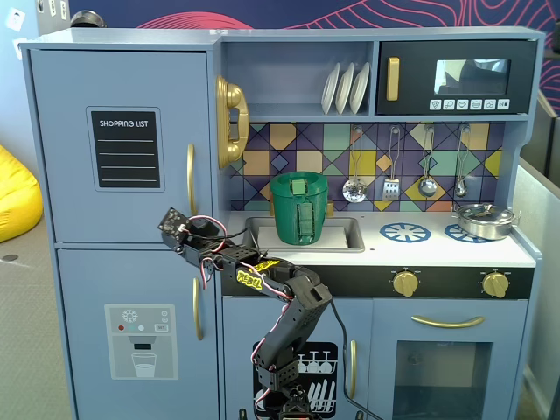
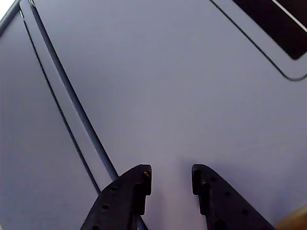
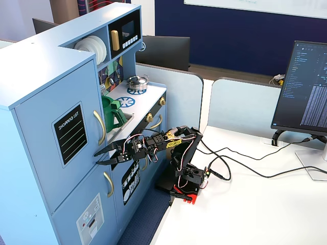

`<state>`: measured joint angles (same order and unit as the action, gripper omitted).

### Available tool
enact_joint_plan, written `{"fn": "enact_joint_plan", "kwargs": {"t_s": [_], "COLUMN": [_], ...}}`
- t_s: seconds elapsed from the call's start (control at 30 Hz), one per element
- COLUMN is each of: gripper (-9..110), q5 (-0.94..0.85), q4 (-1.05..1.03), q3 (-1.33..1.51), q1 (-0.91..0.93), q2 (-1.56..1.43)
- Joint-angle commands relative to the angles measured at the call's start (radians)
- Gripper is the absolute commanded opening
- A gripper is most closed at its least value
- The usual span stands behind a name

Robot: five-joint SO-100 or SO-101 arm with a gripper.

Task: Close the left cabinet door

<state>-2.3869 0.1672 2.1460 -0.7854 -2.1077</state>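
The claw, spread and holding nothing, is hovering low in the wrist view just before the left cabinet door, which is filling the upper left of a fixed view. The rigid, light panel likely needs a flat push beside its gold handle, not a grip.

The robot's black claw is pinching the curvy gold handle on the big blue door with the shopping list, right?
Not quite. The black gripper is open and holds nothing. In a fixed view its fingers point at the bottom of the light-blue shopping-list door, below the curved gold handle. The wrist view shows only bare door between them.
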Motion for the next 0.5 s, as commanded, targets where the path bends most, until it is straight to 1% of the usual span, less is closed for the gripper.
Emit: {"fn": "enact_joint_plan", "kwargs": {"t_s": [0.0, 0.1, 0.2, 0.33, 0.47], "gripper": [0, 0, 0, 0, 0], "q5": [0.054, 0.124, 0.189, 0.284, 0.371], "q4": [0.0, -0.164, -0.341, -0.594, -0.874], "q3": [0.014, 0.057, 0.12, 0.221, 0.339], "q1": [0.028, 0.014, 0.044, 0.149, 0.293], "q2": [-0.095, -0.215, -0.339, -0.512, -0.706]}}
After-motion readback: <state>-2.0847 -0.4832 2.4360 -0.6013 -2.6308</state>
